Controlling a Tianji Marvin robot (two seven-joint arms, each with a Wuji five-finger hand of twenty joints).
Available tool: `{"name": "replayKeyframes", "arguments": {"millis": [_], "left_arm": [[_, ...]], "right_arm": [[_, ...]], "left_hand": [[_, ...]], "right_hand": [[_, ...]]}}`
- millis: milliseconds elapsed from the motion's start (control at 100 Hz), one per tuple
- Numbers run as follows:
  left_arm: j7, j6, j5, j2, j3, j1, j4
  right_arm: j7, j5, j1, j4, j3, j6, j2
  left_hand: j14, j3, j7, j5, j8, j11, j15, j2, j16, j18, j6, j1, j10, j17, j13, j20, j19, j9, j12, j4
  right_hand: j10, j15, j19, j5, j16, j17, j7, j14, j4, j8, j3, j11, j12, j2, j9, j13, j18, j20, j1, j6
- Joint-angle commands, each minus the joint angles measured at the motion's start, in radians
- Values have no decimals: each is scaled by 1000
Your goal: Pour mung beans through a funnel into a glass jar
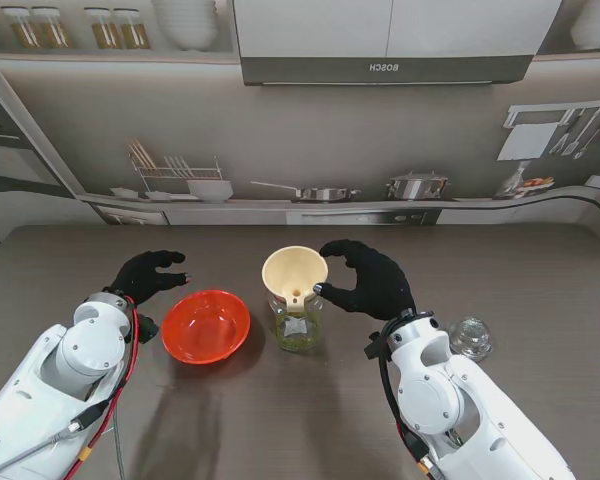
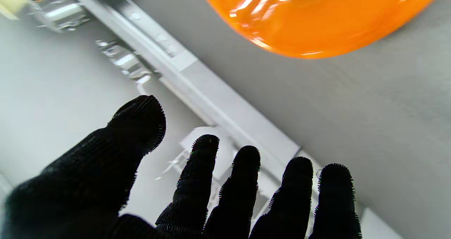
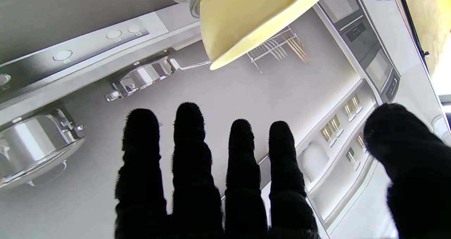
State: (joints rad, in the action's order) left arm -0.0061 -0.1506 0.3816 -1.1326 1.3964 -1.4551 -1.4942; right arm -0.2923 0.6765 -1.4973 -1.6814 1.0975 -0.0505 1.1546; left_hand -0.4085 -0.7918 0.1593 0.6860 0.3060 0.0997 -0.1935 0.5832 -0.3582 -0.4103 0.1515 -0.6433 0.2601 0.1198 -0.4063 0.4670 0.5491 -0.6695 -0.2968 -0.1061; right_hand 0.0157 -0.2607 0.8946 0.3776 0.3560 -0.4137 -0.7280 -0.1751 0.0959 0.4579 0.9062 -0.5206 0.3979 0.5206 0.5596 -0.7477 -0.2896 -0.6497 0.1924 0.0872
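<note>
A cream funnel [image 1: 294, 271] stands tilted in the mouth of a glass jar [image 1: 299, 330] at the table's middle; greenish beans fill the jar's lower part. The red bowl [image 1: 206, 326] sits to its left, and its inside shows only red. My right hand [image 1: 372, 282] is open just right of the funnel, with fingers curled toward the rim and holding nothing. In the right wrist view the funnel [image 3: 246, 20] lies beyond my spread right hand [image 3: 211, 182]. My left hand [image 1: 148, 275] hovers open, left of and beyond the bowl. The left wrist view shows the bowl [image 2: 317, 17] beyond that hand [image 2: 211, 189].
A small clear glass lid or stopper [image 1: 470, 338] lies on the table to the right of my right forearm. The table's far edge meets a printed kitchen backdrop [image 1: 310, 140].
</note>
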Motion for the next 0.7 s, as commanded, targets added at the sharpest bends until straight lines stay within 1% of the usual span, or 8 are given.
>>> {"name": "replayKeyframes", "arguments": {"millis": [0, 100, 180, 270, 330, 410, 530, 690], "left_arm": [[-11, 29, -10, -1, 5, -13, -38], [0, 87, -20, -2, 10, -38, -78], [-4, 121, -21, 0, 11, -59, -109], [-3, 152, -40, -1, 9, -83, -142], [7, 177, -48, -3, 5, -96, -157], [38, 209, -43, -7, -5, -112, -171], [93, 253, -44, -17, -20, -145, -196], [178, 289, -9, -30, -43, -185, -216]], "right_arm": [[14, 3, -2, -4, -5, -1, 2], [15, 4, -2, -4, -7, 0, 1], [16, 5, -2, -5, -8, 1, 1], [17, 5, -2, -5, -8, 3, 1], [18, 6, -2, -5, -9, 4, 1], [19, 6, -2, -6, -9, 6, 1], [20, 6, -3, -7, -10, 9, 0], [29, 7, -3, -10, -12, 13, -1]], "left_hand": [[37, 18, -12, -25, -11, -6, 28, -28, 13, 38, -27, 18, -29, -15, 26, 10, -51, 29, 16, 17], [46, 17, -17, -38, -14, -8, 35, -28, 15, 50, -15, 14, -36, -12, 36, 17, -92, 42, 22, 18], [60, 20, -27, -61, -17, -13, 43, -34, 19, 61, -10, 14, -45, -14, 50, 20, -114, 59, 25, 18], [78, 31, -37, -87, -22, -17, 61, -39, 30, 77, -8, 5, -53, -12, 73, 21, -188, 82, 33, 22], [87, 36, -41, -96, -26, -17, 69, -39, 37, 85, -8, 0, -58, 5, 79, 21, -253, 89, 37, 23], [100, 40, -43, -102, -28, -17, 71, -37, 39, 91, -10, 0, -63, 26, 80, 35, -316, 93, 40, 23], [113, 38, -43, -103, -29, -17, 73, -31, 42, 100, -14, -4, -65, 22, 81, 46, -321, 95, 41, 24], [122, 38, -41, -97, -28, -15, 71, -27, 43, 105, -20, -4, -69, 31, 69, 54, -325, 85, 42, 23]], "right_hand": [[4, -5, 7, -32, -12, 4, -6, 17, -20, -13, 6, -4, -8, -23, -13, -23, -13, 7, -31, -4], [3, -5, 7, -32, -12, 3, -6, 16, -20, -13, 6, -5, -8, -22, -13, -22, -13, 7, -31, -4], [4, -5, 7, -31, -12, 3, -6, 16, -20, -13, 5, -5, -7, -22, -14, -21, -14, 7, -32, -4], [5, -5, 7, -32, -12, 3, -5, 15, -20, -13, 5, -5, -7, -21, -14, -22, -15, 7, -32, -4], [4, -5, 7, -32, -12, 4, -6, 17, -20, -13, 5, -4, -8, -22, -16, -21, -13, 7, -32, -3], [4, -5, 7, -32, -12, 4, -6, 15, -20, -13, 4, -5, -7, -23, -16, -21, -12, 7, -32, -5], [2, -5, 7, -30, -12, 4, -6, 16, -20, -13, 4, -5, -7, -22, -16, -21, -13, 7, -32, -4], [-3, -5, 8, -29, -12, 3, -5, 16, -20, -13, 2, -4, -8, -23, -19, -19, -12, 7, -33, -4]]}}
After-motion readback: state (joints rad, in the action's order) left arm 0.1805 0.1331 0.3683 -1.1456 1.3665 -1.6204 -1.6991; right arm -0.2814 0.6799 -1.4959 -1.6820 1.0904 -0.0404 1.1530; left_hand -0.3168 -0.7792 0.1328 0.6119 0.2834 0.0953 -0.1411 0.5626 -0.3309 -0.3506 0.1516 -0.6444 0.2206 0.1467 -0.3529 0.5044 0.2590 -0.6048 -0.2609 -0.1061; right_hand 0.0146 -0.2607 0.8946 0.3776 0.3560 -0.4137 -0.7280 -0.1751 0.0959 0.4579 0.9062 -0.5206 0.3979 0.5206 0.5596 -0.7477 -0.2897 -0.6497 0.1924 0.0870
